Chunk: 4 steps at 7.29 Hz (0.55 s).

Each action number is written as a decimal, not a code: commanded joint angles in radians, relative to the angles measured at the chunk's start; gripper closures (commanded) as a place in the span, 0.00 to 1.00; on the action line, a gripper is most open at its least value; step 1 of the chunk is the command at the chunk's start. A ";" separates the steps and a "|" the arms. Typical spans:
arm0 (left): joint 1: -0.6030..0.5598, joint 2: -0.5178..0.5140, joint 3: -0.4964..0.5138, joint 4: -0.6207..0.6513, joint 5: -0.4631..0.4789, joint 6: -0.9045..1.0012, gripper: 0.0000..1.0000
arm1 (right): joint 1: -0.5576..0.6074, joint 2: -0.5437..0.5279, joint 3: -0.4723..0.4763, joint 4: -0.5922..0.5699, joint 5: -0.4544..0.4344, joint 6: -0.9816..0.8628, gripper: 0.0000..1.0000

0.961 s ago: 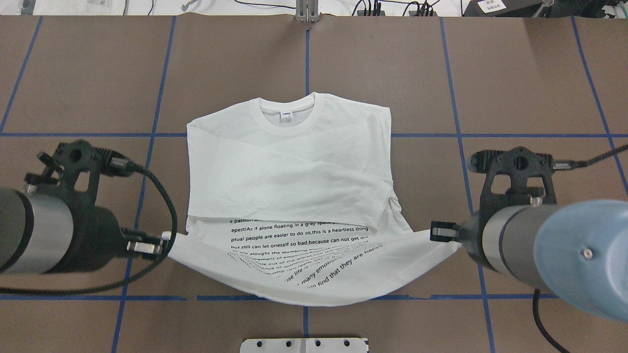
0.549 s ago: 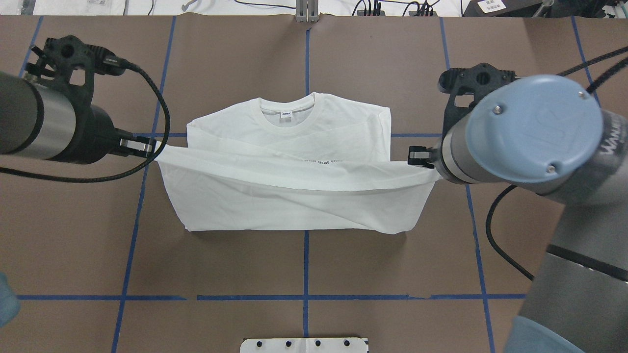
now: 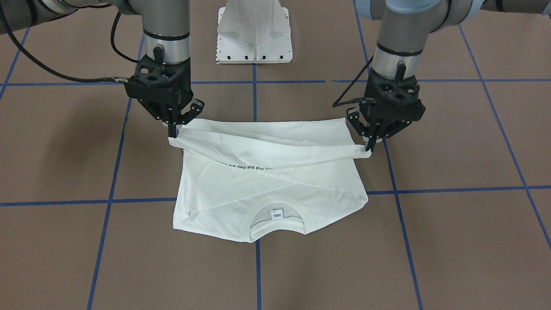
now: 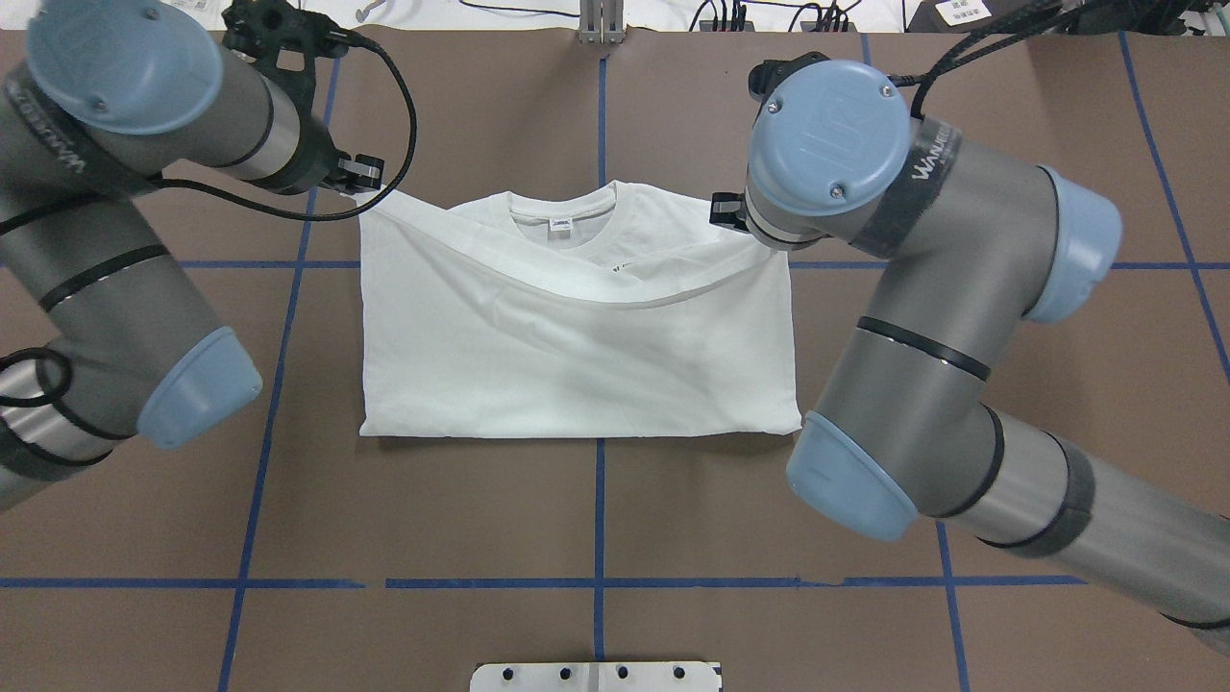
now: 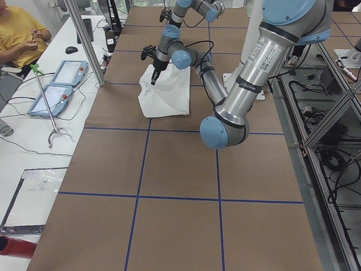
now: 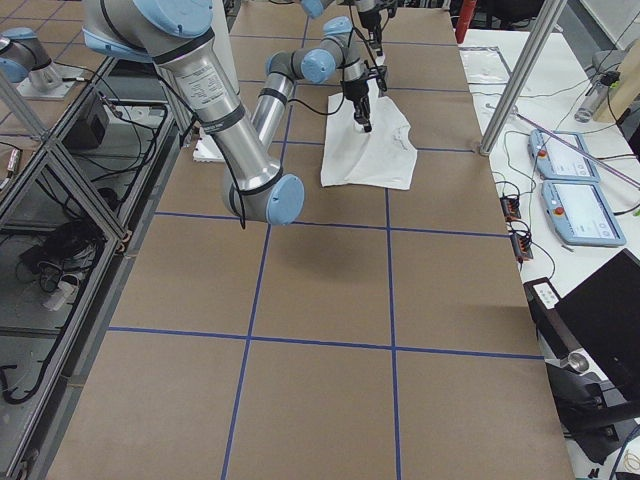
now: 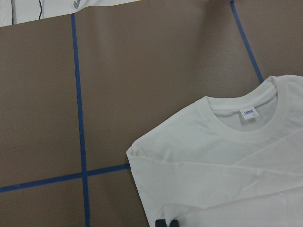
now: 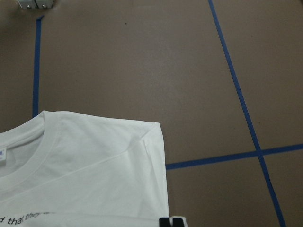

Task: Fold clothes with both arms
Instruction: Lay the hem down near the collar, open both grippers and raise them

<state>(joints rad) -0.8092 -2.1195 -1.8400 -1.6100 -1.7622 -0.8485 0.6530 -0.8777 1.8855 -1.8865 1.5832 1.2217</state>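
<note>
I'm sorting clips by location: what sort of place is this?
Probably a robotics lab: a left arm and right arm grip a T-shirt on a table gridded with blue tape, with control pendants on a side desk.

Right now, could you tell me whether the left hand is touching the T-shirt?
Touching. In the front-facing view the left hand pinches a raised corner of the T-shirt, with fabric stretching taut from its tips.

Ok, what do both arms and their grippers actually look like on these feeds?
The left arm and right arm are silver-grey tubes with light-blue joint caps and dark bands, one carrying white lettering. The left gripper and right gripper are black, two-fingered, on angular black mounts. A black braided cable runs to each wrist.
</note>
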 commanded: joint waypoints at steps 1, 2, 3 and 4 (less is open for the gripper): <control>-0.001 -0.057 0.235 -0.169 0.052 -0.001 1.00 | 0.072 0.051 -0.222 0.172 0.000 -0.080 1.00; -0.001 -0.059 0.275 -0.209 0.065 -0.001 1.00 | 0.077 0.059 -0.299 0.238 0.000 -0.083 1.00; 0.002 -0.060 0.312 -0.235 0.070 -0.003 1.00 | 0.077 0.069 -0.353 0.280 0.000 -0.084 1.00; 0.005 -0.060 0.349 -0.264 0.070 -0.001 1.00 | 0.080 0.072 -0.379 0.289 -0.002 -0.088 1.00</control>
<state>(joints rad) -0.8072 -2.1773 -1.5418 -1.8356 -1.6966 -0.8503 0.7281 -0.8136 1.5604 -1.6315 1.5827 1.1400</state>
